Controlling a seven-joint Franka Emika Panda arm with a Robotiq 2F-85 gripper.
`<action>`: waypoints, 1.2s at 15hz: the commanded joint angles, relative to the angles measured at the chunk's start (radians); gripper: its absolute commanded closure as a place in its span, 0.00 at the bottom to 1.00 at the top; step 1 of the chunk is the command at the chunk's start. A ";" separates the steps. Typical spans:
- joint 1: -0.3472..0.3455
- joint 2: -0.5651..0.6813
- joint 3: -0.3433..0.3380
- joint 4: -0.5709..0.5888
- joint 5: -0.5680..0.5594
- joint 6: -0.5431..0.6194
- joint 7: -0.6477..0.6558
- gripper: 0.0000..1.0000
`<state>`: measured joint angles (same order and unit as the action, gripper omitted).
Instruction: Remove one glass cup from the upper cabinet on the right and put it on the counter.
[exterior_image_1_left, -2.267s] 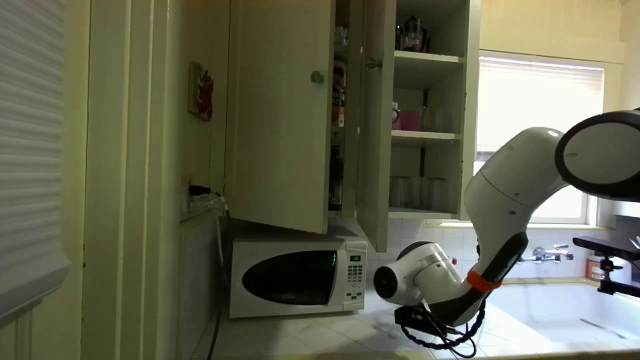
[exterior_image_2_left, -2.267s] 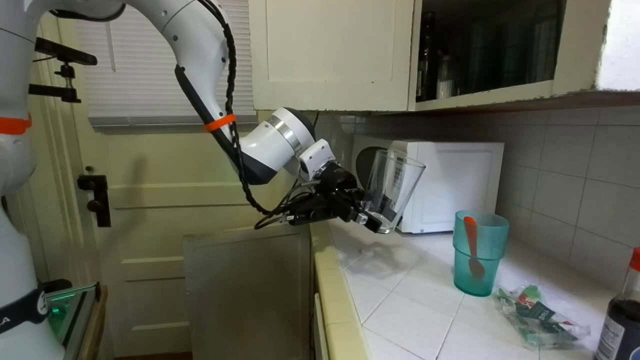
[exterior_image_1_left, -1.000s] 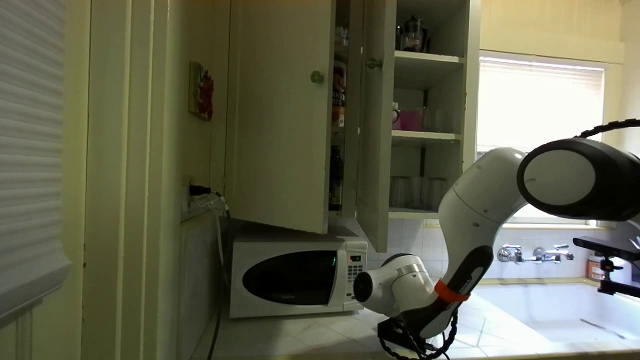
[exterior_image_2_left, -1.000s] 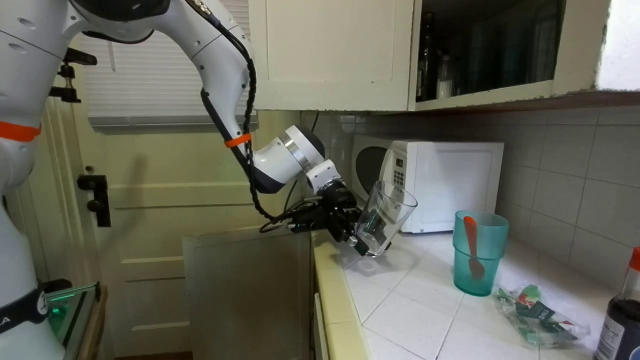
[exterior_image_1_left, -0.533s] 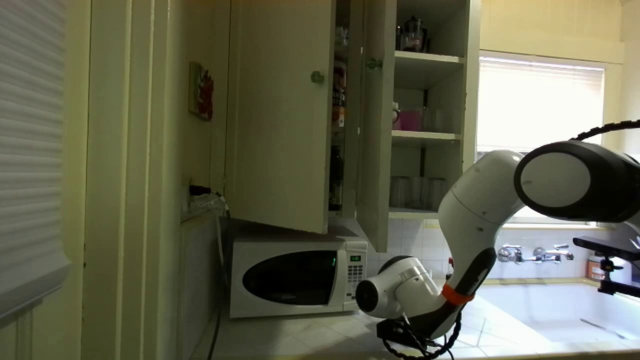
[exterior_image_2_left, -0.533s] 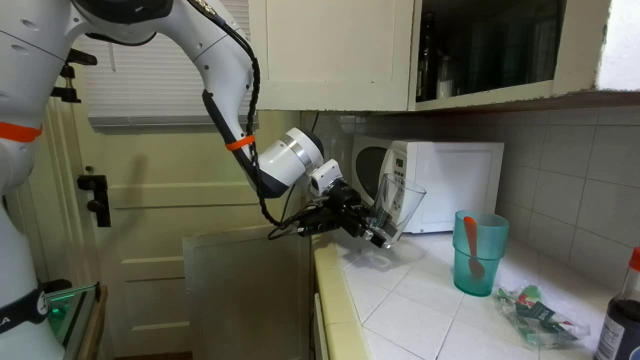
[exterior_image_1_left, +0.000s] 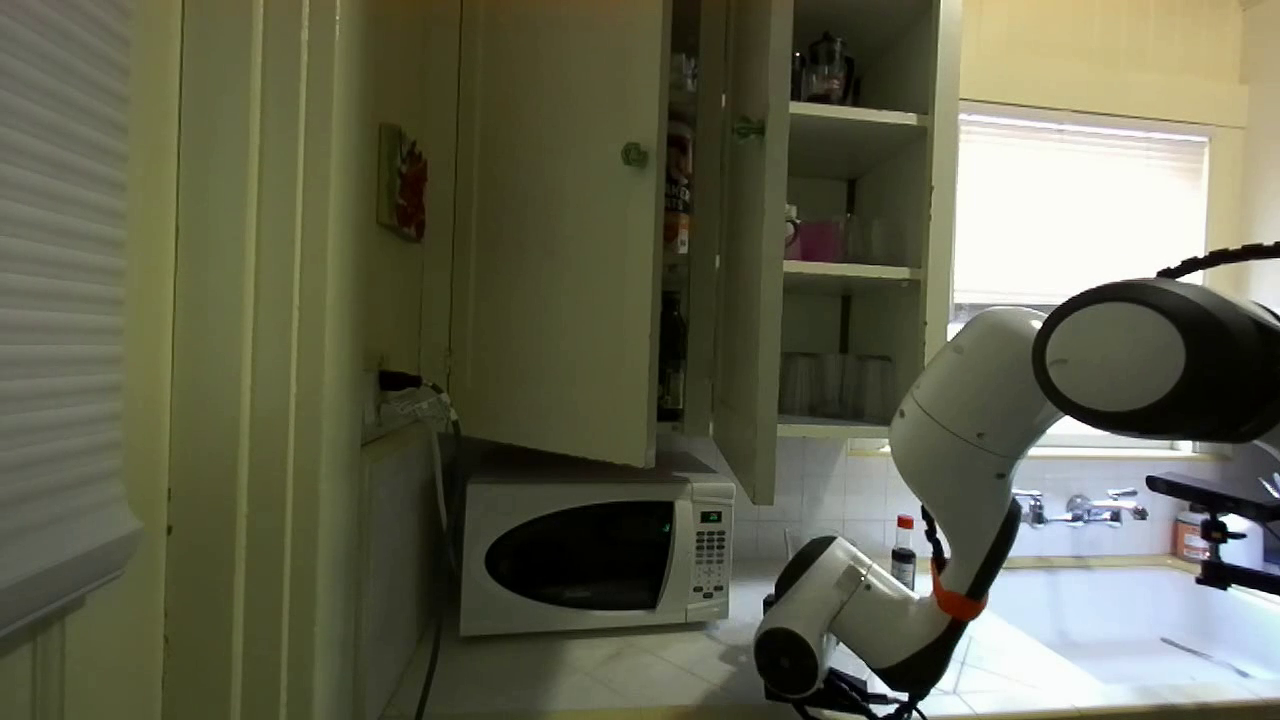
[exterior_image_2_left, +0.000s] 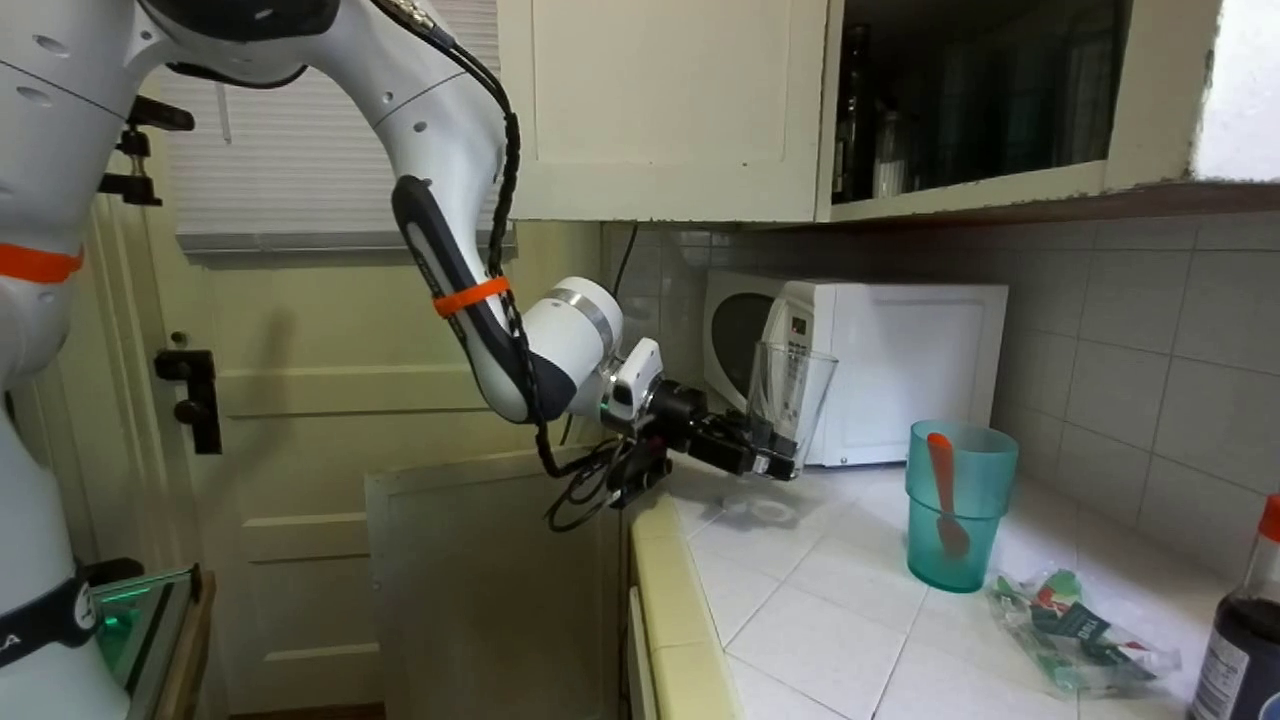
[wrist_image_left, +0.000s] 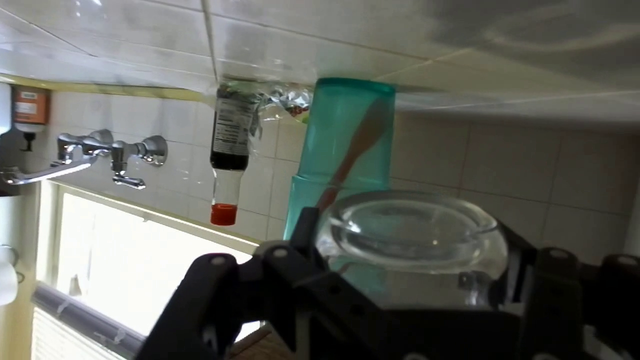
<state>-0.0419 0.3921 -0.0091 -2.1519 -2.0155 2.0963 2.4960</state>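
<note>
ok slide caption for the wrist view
Upside-down view: gripper holds the glass cup above the counter, teal tumbler and red-capped bottle beyond.

– Glass cup (exterior_image_2_left: 797, 395) clr?
– Yep, colourless; gripper (exterior_image_2_left: 773, 452) blk.
– Counter (exterior_image_2_left: 800, 620)?
– Wht w/ grey grid lines, edged yel.
– Tumbler (exterior_image_2_left: 960, 560)?
– Teal; spoon (exterior_image_2_left: 941, 470) orange.
– Microwave (exterior_image_1_left: 585, 555)?
– Wht w/ blk oval.
– Bottle cap (wrist_image_left: 223, 214)?
– Red.

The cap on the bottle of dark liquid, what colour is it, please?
The cap is red, clearest in the wrist view.
</note>
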 joint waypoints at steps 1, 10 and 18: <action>-0.016 -0.066 0.009 -0.106 -0.152 -0.018 0.133 0.49; -0.454 -0.216 0.389 -0.169 -0.347 0.015 0.225 0.49; -0.833 -0.156 0.820 -0.185 -0.494 0.016 0.225 0.49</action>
<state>-0.6986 0.2040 0.6166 -2.3389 -2.4532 2.1119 2.7228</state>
